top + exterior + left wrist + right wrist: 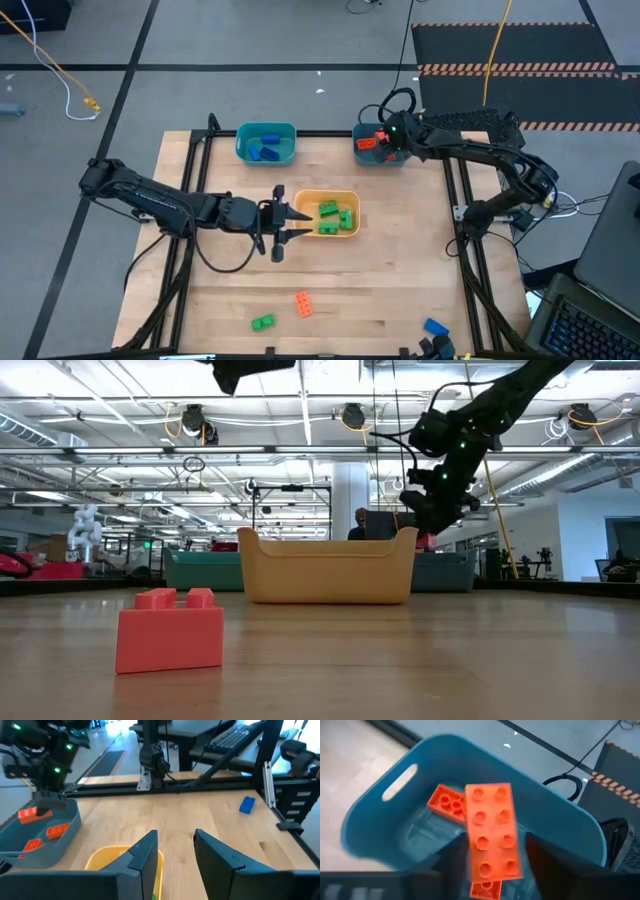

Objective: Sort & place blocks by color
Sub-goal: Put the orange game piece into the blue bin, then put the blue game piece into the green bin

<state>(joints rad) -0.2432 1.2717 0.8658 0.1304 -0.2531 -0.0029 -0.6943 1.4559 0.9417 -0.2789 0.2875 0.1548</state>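
Mid table blocked by yellow bin (322,197); left gripper (292,223) just beside it. 2 teal bins (243,143) along far edge. Near strip mostly free: only 3 loose blocks (302,304).

A light wooden table (400,290) framed by black rails is sitting on a grey tiled floor. Two teal bins are standing along its far edge, one (266,143) left of centre and the other (379,147) toward the right corner. A yellow-orange bin (322,214) is resting near the middle of the table. A yellow cable (60,70) is trailing across the floor beyond the far left corner. A black ramp with orange-striped edging (515,52) is lying beyond the far right corner.
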